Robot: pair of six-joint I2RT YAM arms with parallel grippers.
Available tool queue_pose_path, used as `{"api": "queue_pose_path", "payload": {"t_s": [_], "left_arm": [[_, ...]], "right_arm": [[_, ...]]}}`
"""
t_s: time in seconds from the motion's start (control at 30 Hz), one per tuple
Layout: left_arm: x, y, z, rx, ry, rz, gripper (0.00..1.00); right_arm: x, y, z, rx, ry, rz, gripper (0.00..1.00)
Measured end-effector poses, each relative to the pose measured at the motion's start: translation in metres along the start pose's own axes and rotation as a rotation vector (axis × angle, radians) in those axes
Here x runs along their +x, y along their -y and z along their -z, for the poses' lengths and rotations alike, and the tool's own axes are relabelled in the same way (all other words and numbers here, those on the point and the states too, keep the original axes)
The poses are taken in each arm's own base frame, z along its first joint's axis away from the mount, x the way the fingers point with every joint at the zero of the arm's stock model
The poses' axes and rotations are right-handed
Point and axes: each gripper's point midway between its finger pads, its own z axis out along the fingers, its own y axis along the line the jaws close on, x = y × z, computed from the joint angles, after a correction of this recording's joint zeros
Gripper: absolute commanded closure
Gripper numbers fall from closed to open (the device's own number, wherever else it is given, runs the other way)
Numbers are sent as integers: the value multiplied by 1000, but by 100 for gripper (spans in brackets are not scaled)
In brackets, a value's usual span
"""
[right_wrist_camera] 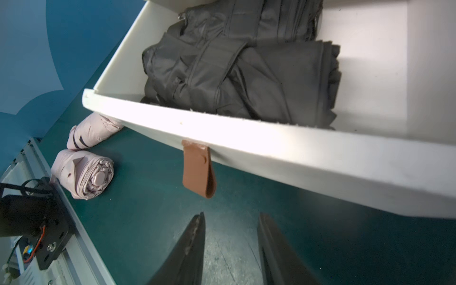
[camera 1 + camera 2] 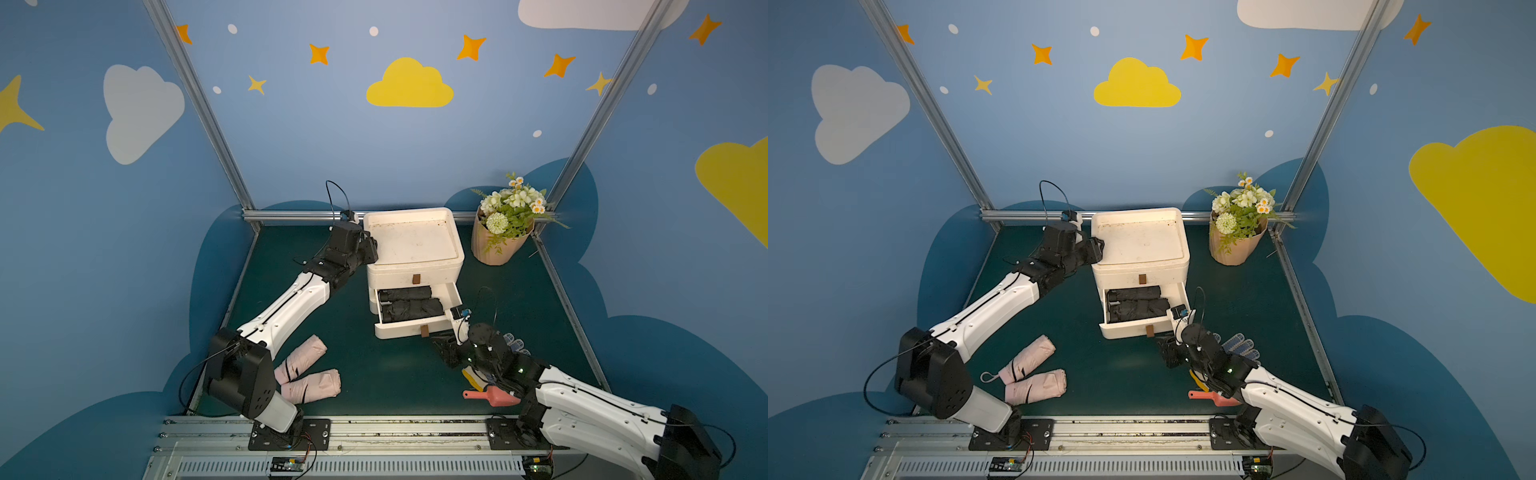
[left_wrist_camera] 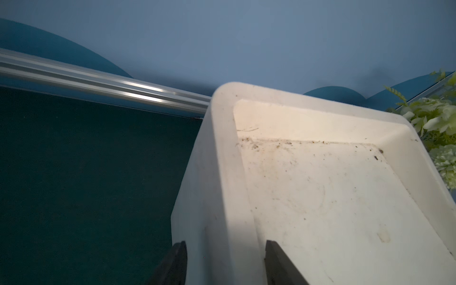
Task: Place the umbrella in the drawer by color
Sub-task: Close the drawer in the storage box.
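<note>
L gripper (image 3: 224,245) pinching rim of cabinet (image 3: 222,153); R gripper (image 1: 232,214) part-open, empty, hovering nr drawer (image 1: 271,138) tab (image 1: 198,170); black umbrellas (image 1: 246,79) lying inside.

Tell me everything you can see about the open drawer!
The open drawer is the bottom one of the white cabinet, pulled out toward the robot. It looks like smooth white plastic, a shallow box with low walls. A brown tab handle hangs from the middle of its front. Two folded black umbrellas lie inside, side by side. The right claw hovers open just in front of the tab, not touching it.
</note>
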Motion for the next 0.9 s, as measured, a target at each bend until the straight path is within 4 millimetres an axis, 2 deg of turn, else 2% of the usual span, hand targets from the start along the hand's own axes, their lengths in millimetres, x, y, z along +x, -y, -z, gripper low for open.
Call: {"api": "queue_pose_path", "payload": {"t_s": [0.1,0.3,0.43,0.7,0.9], "left_arm": [[0,1,0,-14,9,22,66],[-3,2,3,-70,51,19,88],[-4,0,5,-108,61,-46,96],[-4,-2,5,-132,77,-12,97],[-6,-10,7,-171,98,42,97]], "right_arm": [[-4,1,-7,14,17,-16,60],[-2,-3,-25,32,-33,-16,60],[-2,-9,-32,36,-63,-26,61],[-8,7,-42,149,-41,-83,62],[-21,20,-54,249,-5,-85,62]]}}
